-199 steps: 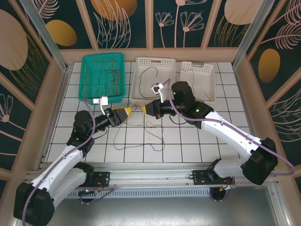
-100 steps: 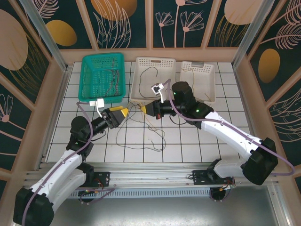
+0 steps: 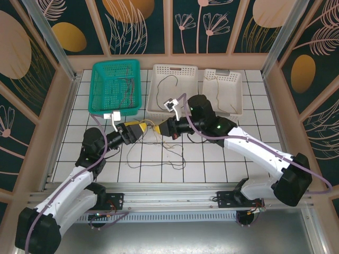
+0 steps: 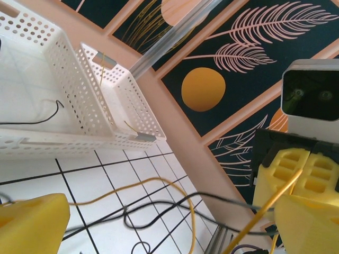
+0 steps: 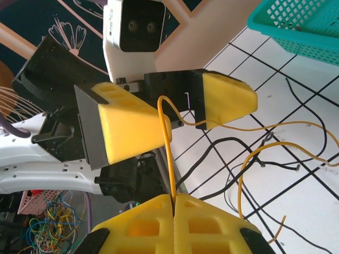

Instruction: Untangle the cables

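Observation:
The cables lie as a loose tangle of black and yellow strands (image 3: 159, 154) on the tiled table between the arms. My right gripper (image 3: 161, 127) (image 5: 174, 200) is shut on a yellow cable (image 5: 168, 153). That cable rises from its closed jaws into the gap between the fingers of my left gripper (image 3: 143, 127) (image 5: 183, 114). The left gripper is open and grips nothing. In the left wrist view its fingers stand wide apart around the left gripper's midpoint (image 4: 169, 233), over a yellow cable (image 4: 159, 182) and a black cable (image 4: 159, 211). The right gripper (image 4: 301, 173) shows there pinching its yellow strand.
A green basket (image 3: 100, 90) holding several cables sits at the back left. Two white trays (image 3: 159, 103) (image 3: 237, 100) stand beside it, each with a thin cable inside. A wooden wall borders the table.
The left gripper stayed almost in place, still open. The right gripper shifted left and slightly down with the yellow cable, so the two grippers are now closer together.

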Motion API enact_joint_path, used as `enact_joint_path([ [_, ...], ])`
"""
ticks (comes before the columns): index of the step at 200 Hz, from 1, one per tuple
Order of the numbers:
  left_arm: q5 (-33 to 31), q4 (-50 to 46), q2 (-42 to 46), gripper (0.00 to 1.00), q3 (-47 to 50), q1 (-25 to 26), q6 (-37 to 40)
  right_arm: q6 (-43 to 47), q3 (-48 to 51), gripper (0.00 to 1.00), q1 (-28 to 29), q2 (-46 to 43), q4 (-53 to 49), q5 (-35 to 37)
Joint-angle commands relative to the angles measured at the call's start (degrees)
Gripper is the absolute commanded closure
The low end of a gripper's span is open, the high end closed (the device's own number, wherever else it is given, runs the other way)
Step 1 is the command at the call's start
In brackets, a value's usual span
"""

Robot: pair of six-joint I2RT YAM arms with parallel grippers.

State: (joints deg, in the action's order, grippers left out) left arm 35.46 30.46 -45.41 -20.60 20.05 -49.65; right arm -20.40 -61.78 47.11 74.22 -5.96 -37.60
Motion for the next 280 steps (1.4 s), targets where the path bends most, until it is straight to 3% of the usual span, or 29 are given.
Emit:
enact_joint_path([
  [1, -0.52, 0.87, 2.69, 0.02, -1.86, 0.32, 1.56, 1.59, -1.54, 1.00, 0.17, 0.46, -0.31, -0.36],
  [22, 0.49, 2.30, 3.36, 0.10, -1.29, 0.37, 1.14, 1.42, -1.70, 1.00, 0.13, 1.08, -0.33, -0.47],
  [52, 2.87, 5.96, 2.43, 0.40, -0.02, 0.42, -1.06, 1.04, -2.46, 1.00, 0.08, 2.04, -0.33, 0.26],
  [103, 3.99, 6.72, 1.99, 0.69, 0.13, 0.43, -1.33, 0.28, -2.73, 1.00, 0.09, 3.61, -0.10, 1.58],
  [134, 4.02, 7.82, 1.35, 0.92, 0.15, 0.43, -1.85, 0.10, -2.39, 1.00, 0.09, 4.05, -0.08, 2.79],
  [154, 3.91, 8.12, 1.07, 1.00, 0.17, 0.43, -1.90, 0.18, -2.21, 1.00, 0.04, 4.23, -0.41, 3.95],
  [190, 2.46, 7.88, 1.74, 1.00, 0.30, 0.45, -1.95, -0.13, -0.97, 1.00, -1.00, 4.10, -0.62, 6.12],
  [211, -2.39, 5.55, 2.85, 1.00, 0.19, 0.44, -2.31, -1.29, 0.26, 1.00, -2.51, 4.05, -1.06, 9.14],
  [225, -6.44, 3.95, 3.28, 1.00, -0.06, 0.42, -3.27, -1.86, 1.68, 0.89, -3.62, 3.77, -0.57, 10.06],
  [252, -12.19, 3.13, 2.92, 1.00, -0.67, 0.45, -5.36, -2.61, 5.14, 0.76, -5.43, 2.46, 1.27, 10.26],
  [280, -15.57, 3.26, 0.32, 1.00, -2.60, 0.42, -5.90, -2.64, 8.34, 0.70, -6.58, 0.42, 2.61, 10.81],
])
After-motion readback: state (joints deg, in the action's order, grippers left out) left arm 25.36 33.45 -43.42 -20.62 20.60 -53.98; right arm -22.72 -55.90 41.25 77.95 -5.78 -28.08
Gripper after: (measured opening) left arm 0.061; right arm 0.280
